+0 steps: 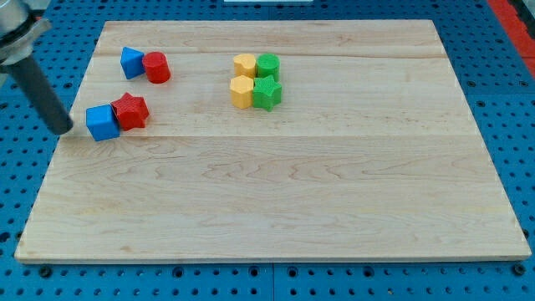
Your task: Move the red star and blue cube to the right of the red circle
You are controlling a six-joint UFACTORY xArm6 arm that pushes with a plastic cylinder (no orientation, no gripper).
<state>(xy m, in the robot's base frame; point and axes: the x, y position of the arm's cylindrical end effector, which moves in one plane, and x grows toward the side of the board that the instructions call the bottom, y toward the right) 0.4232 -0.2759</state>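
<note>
The red star (130, 110) lies at the board's left, touching the blue cube (102, 122) on its left side. The red circle (156, 67) sits above them near the view's top left, touching a blue wedge-like block (131, 62) on its left. My tip (63, 129) is at the board's left edge, just left of the blue cube with a small gap between them. The dark rod slants up to the view's top left.
Two yellow blocks (243, 79) and two green blocks (267, 80) form a tight square cluster at the top centre. The wooden board (276, 192) lies on a blue perforated base (17, 192).
</note>
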